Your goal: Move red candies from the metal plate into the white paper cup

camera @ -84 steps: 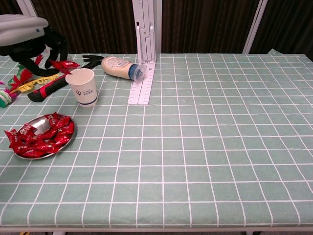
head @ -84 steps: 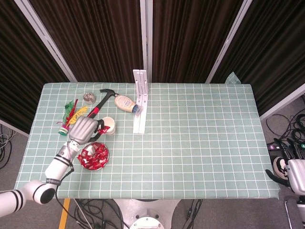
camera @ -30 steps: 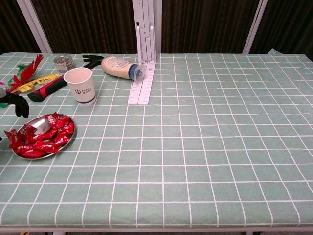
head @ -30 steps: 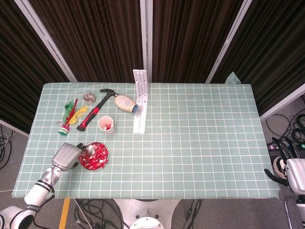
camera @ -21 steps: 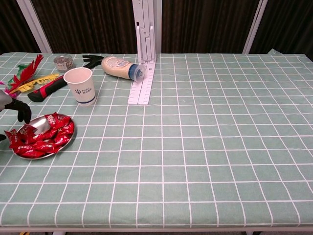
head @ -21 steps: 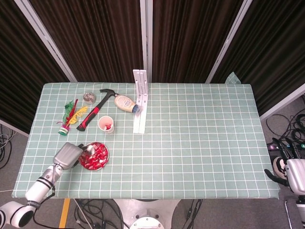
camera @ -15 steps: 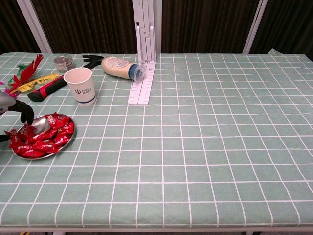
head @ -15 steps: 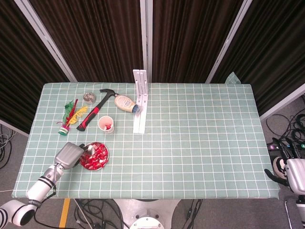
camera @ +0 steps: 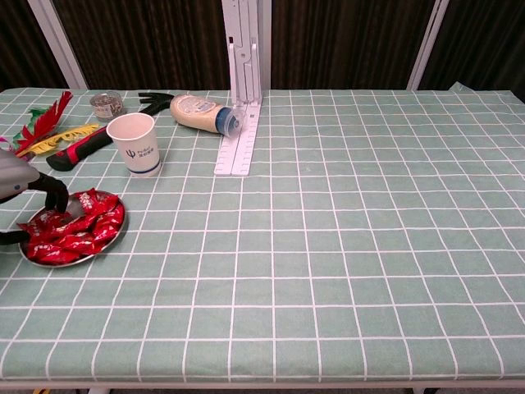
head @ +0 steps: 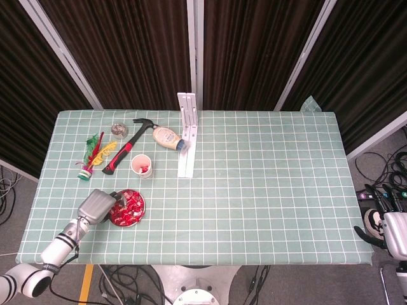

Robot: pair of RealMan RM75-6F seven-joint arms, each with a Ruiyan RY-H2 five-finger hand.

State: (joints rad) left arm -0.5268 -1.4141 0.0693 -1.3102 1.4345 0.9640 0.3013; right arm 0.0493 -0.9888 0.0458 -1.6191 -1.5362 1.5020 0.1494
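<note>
Gleaming red candies [camera: 74, 231] heap the metal plate [camera: 105, 245].

1. Left hand [camera: 20, 187] cut off by chest view's left edge, only part of the shell and dark fingers [camera: 56, 195] show.
2. Its fingertips hidden among red candies [camera: 78, 226]; contact or grasp can't be told.
3. Right hand [head: 389, 223] cropped at head view's right edge (fingers too small to read).
4. White paper cup [head: 142, 166] contents: a red speck, unclear.
</note>
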